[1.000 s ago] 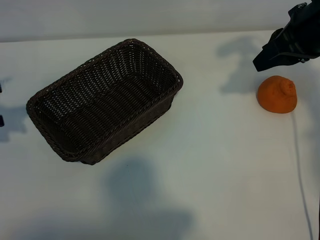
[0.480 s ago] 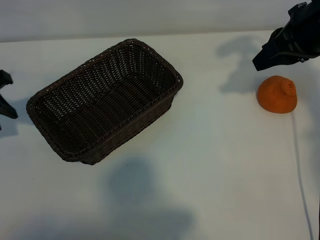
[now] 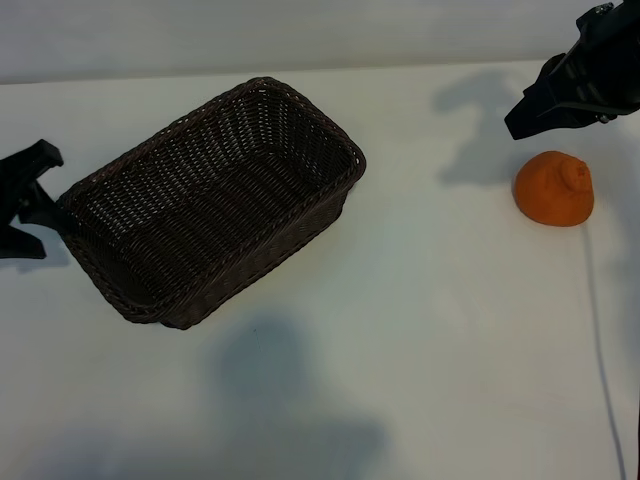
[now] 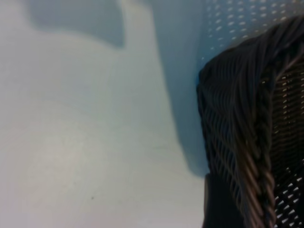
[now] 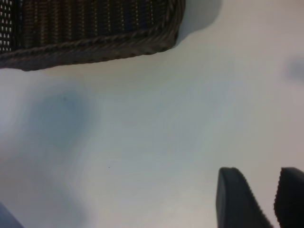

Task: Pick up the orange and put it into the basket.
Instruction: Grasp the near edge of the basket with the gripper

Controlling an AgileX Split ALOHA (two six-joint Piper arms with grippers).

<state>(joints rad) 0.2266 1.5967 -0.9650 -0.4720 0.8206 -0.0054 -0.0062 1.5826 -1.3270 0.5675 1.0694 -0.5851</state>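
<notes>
Basket (image 3: 210,200): dark brown woven wicker, rectangular, rounded corners, braided rim, sloping sides; long axis diagonal across the white table (image 3: 420,330), far end toward the upper right in the exterior view.

Orange (image 3: 555,188): small, rounded, matte bumpy skin, stem nub facing up and right; on the table well right of the basket.

Right gripper (image 3: 528,112): just above-left of the orange, jaws partly apart, holding nothing.

Left gripper (image 3: 35,200): beside the basket's left end, jaws parted, empty.

Open white tabletop (image 3: 430,330) runs from the near edge to the right edge, blocked only by the dark brown woven wicker basket (image 3: 210,200) toward the left and the orange toward the upper right.
</notes>
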